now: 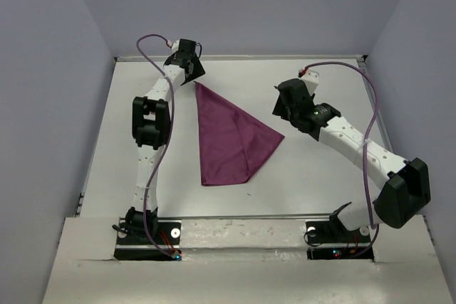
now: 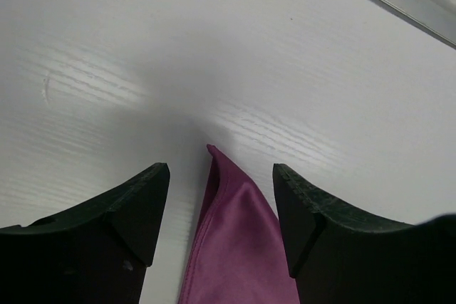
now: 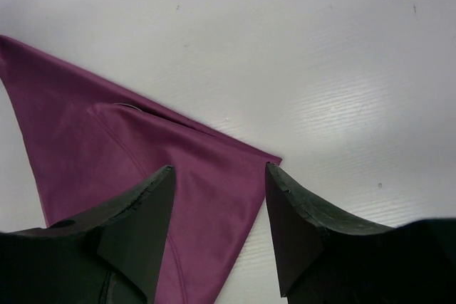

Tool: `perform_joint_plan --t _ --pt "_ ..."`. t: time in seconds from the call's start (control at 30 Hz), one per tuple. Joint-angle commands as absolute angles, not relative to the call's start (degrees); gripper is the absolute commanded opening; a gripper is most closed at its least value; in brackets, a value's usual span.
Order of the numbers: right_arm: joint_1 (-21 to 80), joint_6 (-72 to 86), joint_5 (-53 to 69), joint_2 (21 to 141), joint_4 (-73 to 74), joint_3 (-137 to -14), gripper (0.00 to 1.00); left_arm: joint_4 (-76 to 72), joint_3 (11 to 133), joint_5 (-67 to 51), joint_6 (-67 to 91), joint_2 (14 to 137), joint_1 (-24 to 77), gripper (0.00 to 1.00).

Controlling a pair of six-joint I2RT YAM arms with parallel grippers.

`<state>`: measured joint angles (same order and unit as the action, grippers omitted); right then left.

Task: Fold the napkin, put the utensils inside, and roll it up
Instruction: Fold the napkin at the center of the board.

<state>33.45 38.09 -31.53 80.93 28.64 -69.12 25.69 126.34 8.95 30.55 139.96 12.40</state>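
Napkin mid-fold, pointed tip near the table's far edge, left gripper and right gripper spread over corners; next, likely pinch them.

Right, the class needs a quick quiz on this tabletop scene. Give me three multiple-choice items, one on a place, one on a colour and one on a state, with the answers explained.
1. Where is the left pincer?
A. beside its arm's base
B. at the far tip of the napkin
C. over the napkin's right corner

2. What colour is the napkin?
A. white
B. green
C. plum purple

3. How does the napkin lie on the table?
A. folded into a flat kite shape
B. rolled into a tube
C. spread as a full square

Answers:
1 B: the left wrist view shows the cloth's tip between its open jaws.
2 C: every view shows purple cloth.
3 A: the top view shows a kite shape, and the right wrist view shows a folded-over layer.
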Motion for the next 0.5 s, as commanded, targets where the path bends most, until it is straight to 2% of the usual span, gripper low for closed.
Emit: perform_joint_plan --t 0.0,0.27,0.37,0.47 --pt "33.75 36.74 -35.15 79.10 30.15 -69.44 0.59 27.51 129.81 8.26 32.96 141.41 12.74 0.70" --pt "33.75 35.60 -36.74 82.35 32.43 -70.31 0.60 28.21 129.64 10.55 34.45 143.53 13.53 0.64" --pt "33.75 35.16 -36.91 82.79 32.43 -70.58 0.59 28.13 129.29 10.63 34.45 143.52 13.80 0.56" --pt "33.75 34.37 -37.44 82.79 32.34 -70.66 0.59 27.16 128.67 10.11 34.10 143.26 14.24 0.41"
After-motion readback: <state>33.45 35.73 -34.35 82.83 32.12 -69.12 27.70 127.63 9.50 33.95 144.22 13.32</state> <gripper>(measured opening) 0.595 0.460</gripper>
